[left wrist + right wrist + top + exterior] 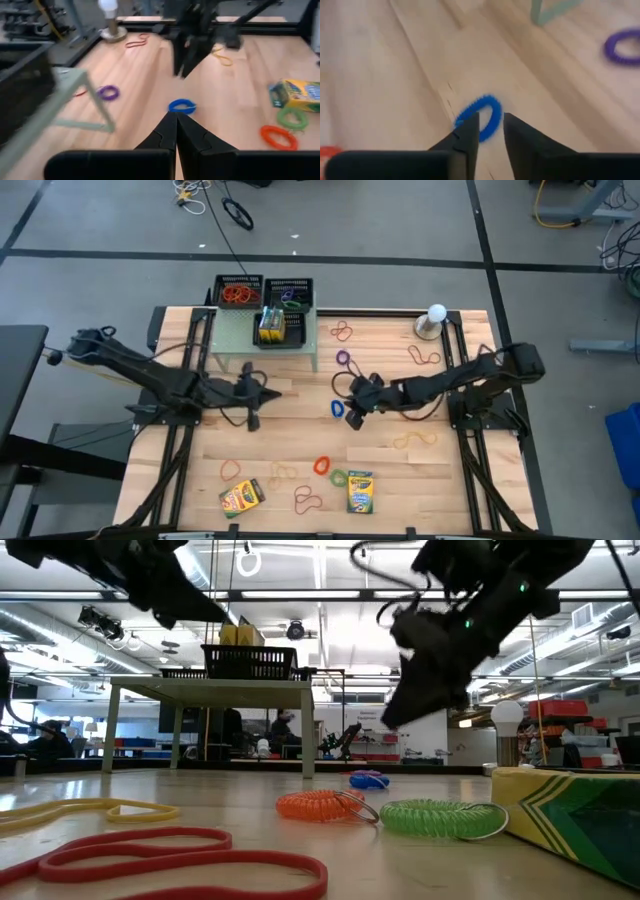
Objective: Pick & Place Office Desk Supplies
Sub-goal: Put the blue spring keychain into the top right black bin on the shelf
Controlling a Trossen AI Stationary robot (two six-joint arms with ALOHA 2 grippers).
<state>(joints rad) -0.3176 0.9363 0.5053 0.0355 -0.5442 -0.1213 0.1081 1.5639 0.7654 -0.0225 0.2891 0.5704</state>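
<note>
Our right gripper [491,131] hangs over the middle of the table, its fingers parted by a narrow gap and holding nothing, with the blue loop [481,118] on the wood just ahead of the tips. In the right wrist view one fingertip overlaps the loop's near edge while the rest of the ring shows in and beyond the gap; whether it touches, we cannot tell. The loop lies as an oval, its long axis slanting across the line of the fingers rather than running square between them. From above, the blue loop [338,409] sits just beside the right gripper [357,413], on the side toward our left arm. We judge the coming move a short drop and a closing on the near rim, and the slant may let the loop slip aside.

Our left gripper [262,393] is on the move farther off with its fingers pressed together and empty, beside the green shelf [240,330]. The trays [240,291] where the loops belong stand on the shelf at the far edge, well apart from this loop.
</note>
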